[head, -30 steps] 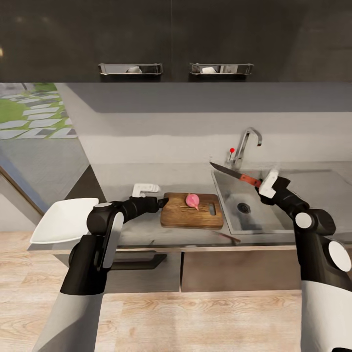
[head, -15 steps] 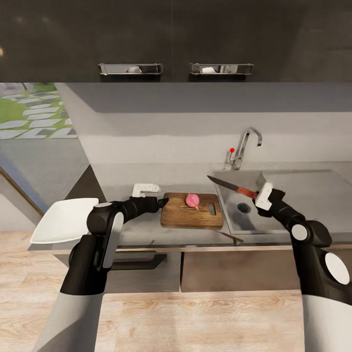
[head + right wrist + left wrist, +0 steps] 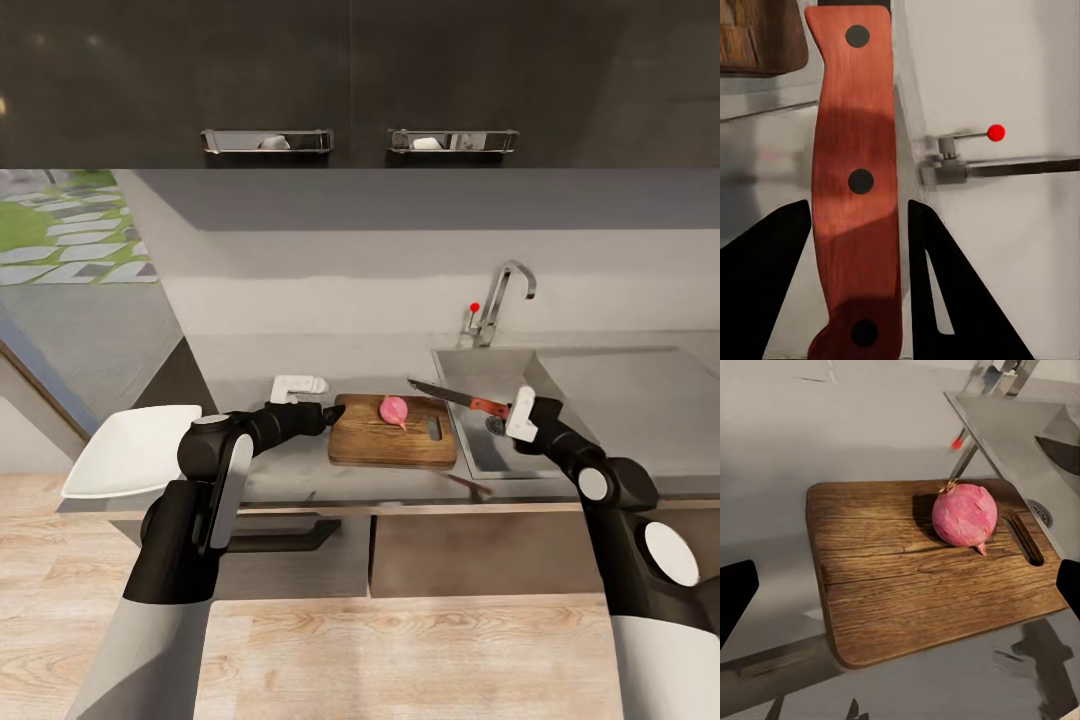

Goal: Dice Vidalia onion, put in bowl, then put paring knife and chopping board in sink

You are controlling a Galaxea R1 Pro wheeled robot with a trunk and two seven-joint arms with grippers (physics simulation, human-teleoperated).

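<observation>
Vidalia onion [image 3: 394,409]: pink-red, whole, uncut; rests on the chopping board [image 3: 375,440] toward its far side, just beside the slot-shaped handle hole, which lies at the sink end

Chopping board: brown wood, flat on the countertop [image 3: 270,480], its right end just beside the sink [image 3: 470,380]

Paring knife [image 3: 455,398]: orange-red handle clamped between the fingers of the right gripper [image 3: 517,412]; dark blade points left, tip above the board's right far corner, near the onion but apart from it; blade roughly level

Left gripper [image 3: 330,412]: at the board's left end; fingers spread wide with nothing between them, as the left wrist view shows

Bowl [image 3: 135,450]: white, at the countertop's far left end, well apart from the board

Sink: grey basin with chrome tap [image 3: 500,300] and red knob behind

Step in hand, as judged: bringing the blade over the onion to dice it. Advice: carry the edge directly above the onion's middle, turn the edge downward, descend straight so the round onion does not roll; keep clear of the handle slot; the left gripper may steady the board's end
</observation>
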